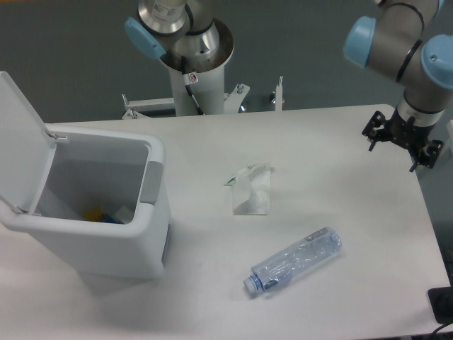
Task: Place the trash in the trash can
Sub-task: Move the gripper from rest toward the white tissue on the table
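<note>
A crumpled clear plastic wrapper lies flat near the middle of the table. A clear bluish water bottle lies on its side toward the front, cap pointing front left. The white trash can stands at the left with its flip lid raised and some items showing at its bottom. My gripper hangs over the table's right edge, far from both pieces of trash, fingers spread open with nothing between them.
The arm's grey metal base column rises behind the table's back edge. A metal bracket with posts sits beside it. A small dark object shows past the front right corner.
</note>
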You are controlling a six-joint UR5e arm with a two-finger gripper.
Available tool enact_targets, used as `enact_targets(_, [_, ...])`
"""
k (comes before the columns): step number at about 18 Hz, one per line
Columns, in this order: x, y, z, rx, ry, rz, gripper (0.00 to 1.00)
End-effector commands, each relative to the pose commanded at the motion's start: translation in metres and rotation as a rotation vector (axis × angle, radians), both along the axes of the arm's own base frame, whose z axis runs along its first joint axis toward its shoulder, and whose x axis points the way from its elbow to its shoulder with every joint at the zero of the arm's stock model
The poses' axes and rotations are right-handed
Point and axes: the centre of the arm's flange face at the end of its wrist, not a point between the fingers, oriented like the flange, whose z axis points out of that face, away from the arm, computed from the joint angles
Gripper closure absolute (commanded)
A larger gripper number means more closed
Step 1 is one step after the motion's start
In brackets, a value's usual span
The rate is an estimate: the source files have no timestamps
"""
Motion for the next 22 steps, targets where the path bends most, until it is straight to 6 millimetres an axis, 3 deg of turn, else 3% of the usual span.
enact_targets(6, [0.023,0.006,-0.028,0.106,-0.024,0.085,0.0])
enact_targets(12, [0.061,0.062,-0.041,0.129,-0.041,0.146,0.0])
enact_targets(14, [0.084,0.076,-0.049,0.119,-0.063,0.123,0.0])
enact_targets(17, [0.14,0.09,-0.057,0.099,-0.101,0.063,0.0])
enact_targets(22, [0.197,0.098,-0.071,0.077,-0.151,0.008,0.0])
